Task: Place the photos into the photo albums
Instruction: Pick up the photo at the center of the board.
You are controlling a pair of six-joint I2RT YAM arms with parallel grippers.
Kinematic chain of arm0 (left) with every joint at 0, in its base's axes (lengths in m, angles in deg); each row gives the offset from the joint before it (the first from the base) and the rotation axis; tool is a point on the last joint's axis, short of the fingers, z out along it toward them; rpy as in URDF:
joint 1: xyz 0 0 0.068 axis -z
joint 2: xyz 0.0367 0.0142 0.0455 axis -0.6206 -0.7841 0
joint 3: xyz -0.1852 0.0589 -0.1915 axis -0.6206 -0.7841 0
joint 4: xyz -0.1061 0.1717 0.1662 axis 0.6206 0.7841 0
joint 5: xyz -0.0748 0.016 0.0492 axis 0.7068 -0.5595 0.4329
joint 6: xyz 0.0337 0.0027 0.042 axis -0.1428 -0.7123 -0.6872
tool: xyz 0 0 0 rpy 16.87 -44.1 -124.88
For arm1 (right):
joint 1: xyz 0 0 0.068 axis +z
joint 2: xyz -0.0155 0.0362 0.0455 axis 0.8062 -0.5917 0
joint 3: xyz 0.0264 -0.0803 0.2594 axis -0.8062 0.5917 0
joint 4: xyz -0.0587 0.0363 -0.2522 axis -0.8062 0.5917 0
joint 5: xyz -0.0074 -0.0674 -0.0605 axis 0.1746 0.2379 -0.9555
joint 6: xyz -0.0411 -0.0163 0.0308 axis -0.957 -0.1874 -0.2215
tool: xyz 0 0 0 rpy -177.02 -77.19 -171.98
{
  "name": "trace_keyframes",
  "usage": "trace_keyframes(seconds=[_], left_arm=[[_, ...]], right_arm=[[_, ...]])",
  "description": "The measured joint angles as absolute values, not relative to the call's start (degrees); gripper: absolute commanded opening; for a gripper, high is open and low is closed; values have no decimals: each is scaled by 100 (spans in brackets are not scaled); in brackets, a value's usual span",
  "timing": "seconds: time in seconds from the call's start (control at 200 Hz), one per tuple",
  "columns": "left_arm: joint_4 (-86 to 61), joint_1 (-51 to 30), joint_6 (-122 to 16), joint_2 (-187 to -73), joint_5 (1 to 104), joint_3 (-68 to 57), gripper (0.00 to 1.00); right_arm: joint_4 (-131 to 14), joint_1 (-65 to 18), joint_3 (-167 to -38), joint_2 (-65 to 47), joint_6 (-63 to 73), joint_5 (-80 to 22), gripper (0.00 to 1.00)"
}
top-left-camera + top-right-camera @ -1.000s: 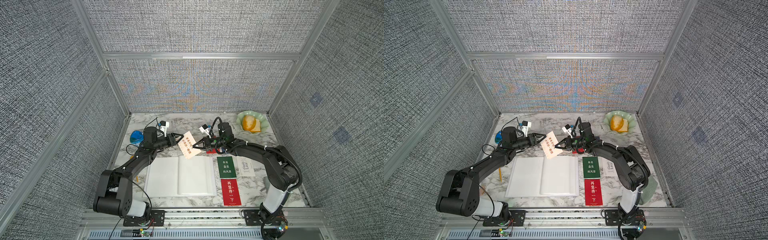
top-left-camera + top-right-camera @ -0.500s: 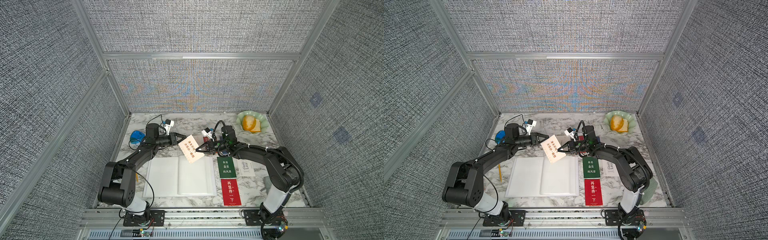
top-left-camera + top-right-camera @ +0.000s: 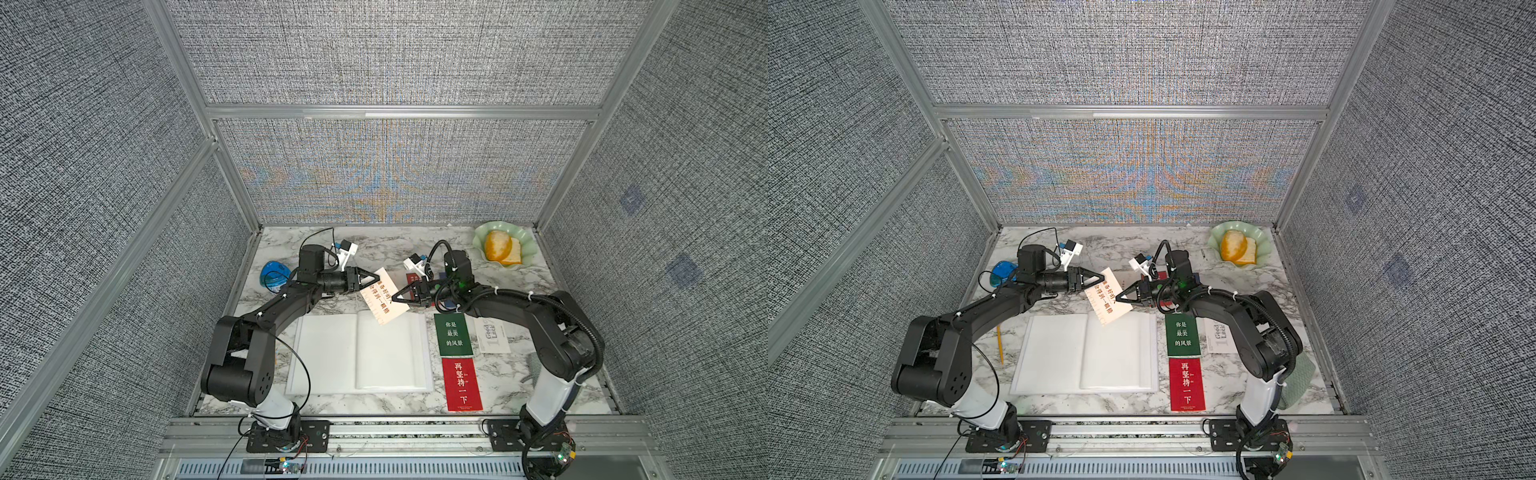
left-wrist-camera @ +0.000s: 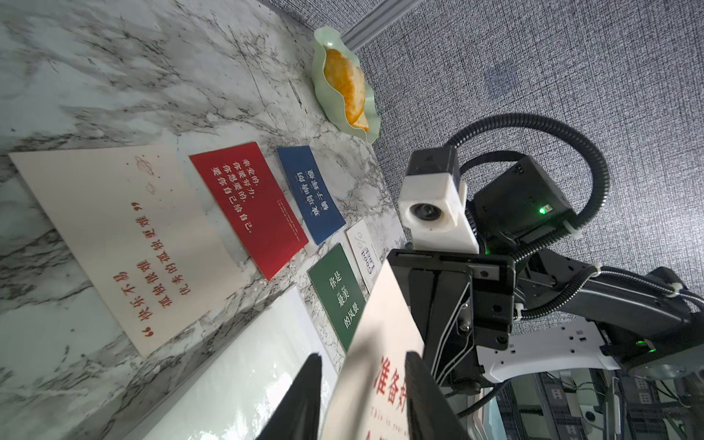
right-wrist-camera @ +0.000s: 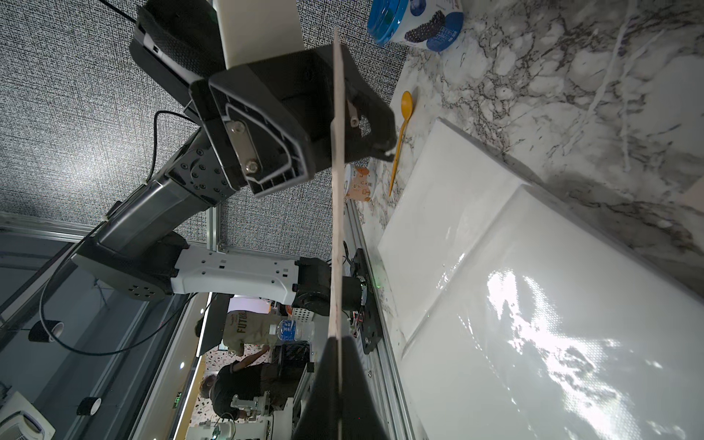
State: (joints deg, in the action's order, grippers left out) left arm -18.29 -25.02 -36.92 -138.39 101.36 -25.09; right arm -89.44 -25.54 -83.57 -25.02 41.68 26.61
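A cream photo (image 3: 384, 301) with red text hangs tilted above the open white photo album (image 3: 332, 353), also seen in a top view (image 3: 1054, 353). My right gripper (image 3: 395, 298) is shut on the photo's right edge (image 5: 337, 190). My left gripper (image 3: 375, 279) stands open at the photo's far-left corner, one finger on each side of the photo (image 4: 381, 343) with a gap showing. On the table lie a cream photo (image 4: 125, 244), a red one (image 4: 247, 209), a blue one (image 4: 310, 194), a green one (image 3: 453, 334), a white "Good Luck" one (image 3: 492, 336) and another red one (image 3: 462, 384).
A green dish (image 3: 503, 247) with orange food sits at the back right corner. At the back left lies a blue tub (image 3: 272, 276). A yellow spoon (image 3: 999, 345) lies left of the album. There is a green cloth (image 3: 1304, 382) behind the right arm.
The right gripper has carried the cream photo slightly right and nearer, over the album. The left gripper has followed to the photo's corner and its jaws have narrowed around it.
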Motion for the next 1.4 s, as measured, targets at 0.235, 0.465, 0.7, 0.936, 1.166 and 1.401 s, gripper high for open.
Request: trace_keyframes(seconds=[0.235,0.465,0.7,0.936,1.166,1.401], left_arm=[[-1726,-2502,-3751,-13837,10136,-2492,2],[-1988,-2513,-3574,-13775,10130,-2627,0],[-2731,-2694,-2884,-13598,9826,-3134,0],[-4226,-2716,-1670,-13262,9087,-4098,0],[-6143,-2720,-228,-13286,8237,-5060,0],[-7063,-2707,380,-13109,7701,-5362,0]], right_arm=[[-9005,-2552,-8392,-2537,4271,2661,0],[-8999,-2556,-8392,-2541,4299,2653,24],[-8927,-2836,-8167,-2364,4308,2388,57],[-8463,-2755,-7966,-1986,4238,1660,63],[-8896,-2397,-7509,-1938,4815,915,63],[-9862,-2169,-7277,-2227,5549,421,63]])
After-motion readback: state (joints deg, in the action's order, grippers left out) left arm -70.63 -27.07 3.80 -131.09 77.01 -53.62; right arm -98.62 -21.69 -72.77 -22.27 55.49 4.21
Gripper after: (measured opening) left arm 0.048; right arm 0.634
